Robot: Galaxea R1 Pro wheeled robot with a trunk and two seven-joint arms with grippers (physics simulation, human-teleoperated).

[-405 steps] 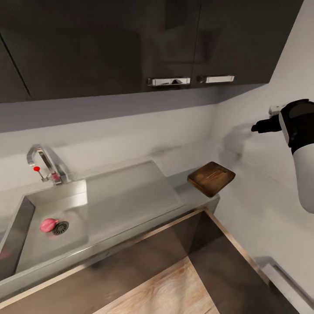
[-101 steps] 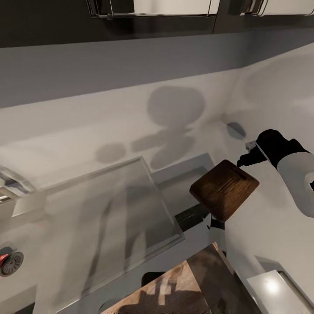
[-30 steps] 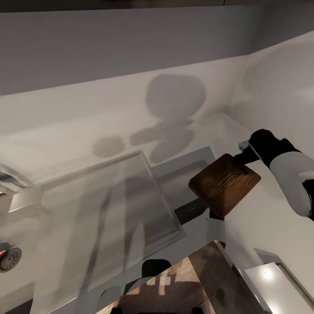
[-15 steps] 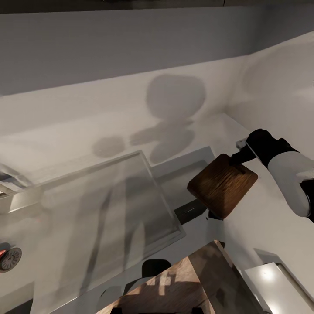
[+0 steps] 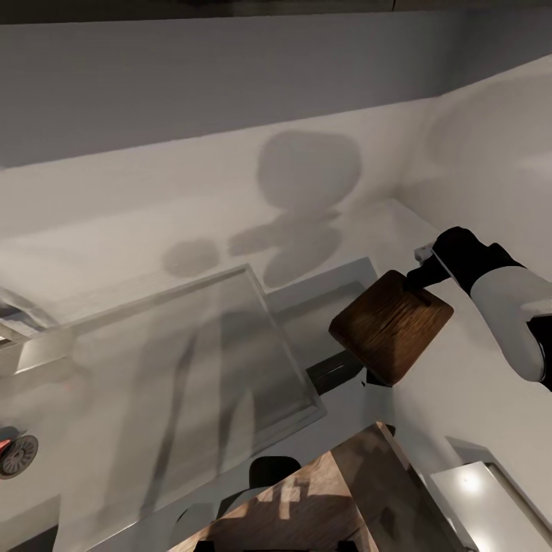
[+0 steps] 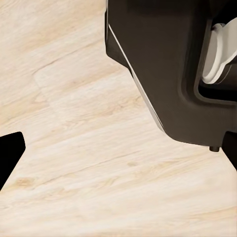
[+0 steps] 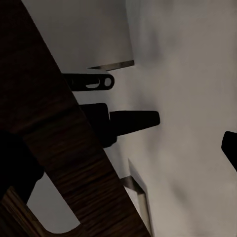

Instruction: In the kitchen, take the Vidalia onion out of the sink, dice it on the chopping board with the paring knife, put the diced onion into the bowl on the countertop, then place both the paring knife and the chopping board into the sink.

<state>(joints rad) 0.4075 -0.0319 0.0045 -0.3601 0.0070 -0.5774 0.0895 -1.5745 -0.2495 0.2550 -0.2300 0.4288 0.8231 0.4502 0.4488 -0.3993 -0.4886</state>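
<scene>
One chopping board [image 5: 391, 326] hangs tilted above the surface's [image 5: 337, 295] right end, near the corner of the walls, clear of the steel. The right gripper [image 5: 420, 277] has its fingers wide open at the board's far edge by the slot handle. One sink [image 5: 192, 353] spreads its drainboard wing to the right, with a single round drain [image 5: 17, 454] at the far left. The left gripper's fingers [image 6: 10, 153] hang over wood floor [image 6: 89, 163]; I cannot tell their state.

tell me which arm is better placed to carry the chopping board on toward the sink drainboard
Right. The right gripper is at the chopping board's slot-handle end, and the board looks raised and tilted. The left wrist view faces wood floor, low beside the robot's base.
</scene>
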